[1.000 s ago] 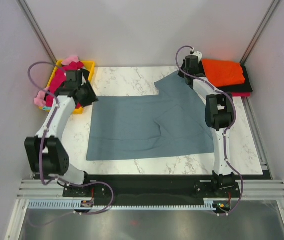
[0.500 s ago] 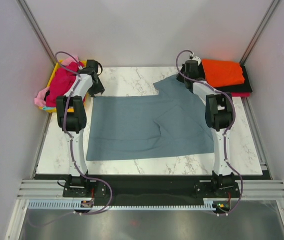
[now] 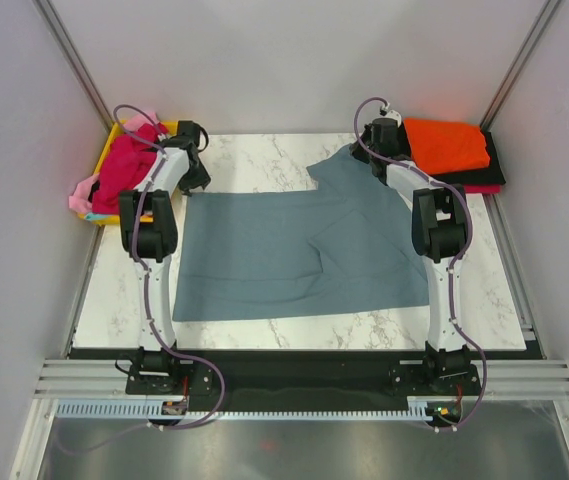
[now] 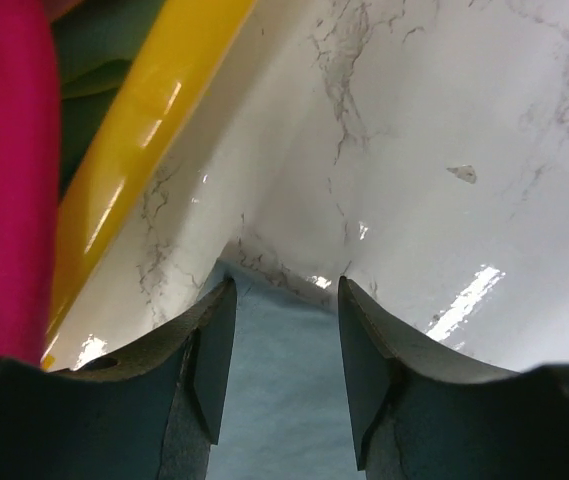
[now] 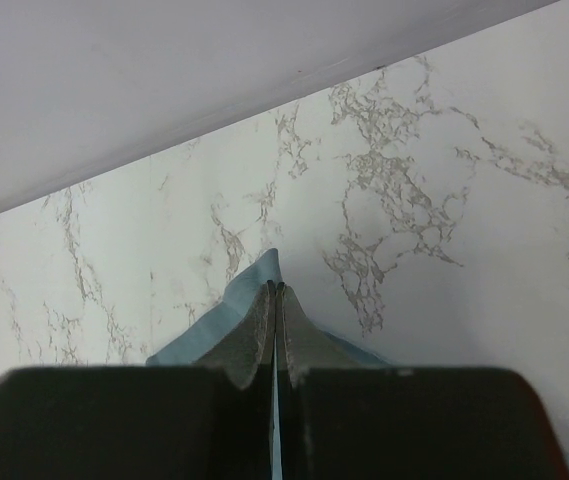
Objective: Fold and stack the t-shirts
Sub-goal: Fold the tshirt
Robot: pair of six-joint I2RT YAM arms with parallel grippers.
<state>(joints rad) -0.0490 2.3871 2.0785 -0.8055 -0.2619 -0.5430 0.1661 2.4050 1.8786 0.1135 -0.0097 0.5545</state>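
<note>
The large slate blue-grey t-shirt lies spread flat on the marble table. My left gripper is open over the shirt's far left corner, a finger on each side of it. My right gripper is shut on the shirt's far right corner, pinched between the fingers. Magenta and pink shirts lie heaped in the yellow tray at the far left; the magenta one also shows in the left wrist view. An orange shirt lies folded on black and red ones at the far right.
The yellow tray's rim lies just left of my left gripper. Grey enclosure walls stand close behind and beside the table. Bare marble shows between the two grippers and along the front edge.
My left arm has come down to the shirt's far left corner. My right gripper has held the far right corner and barely moved.
</note>
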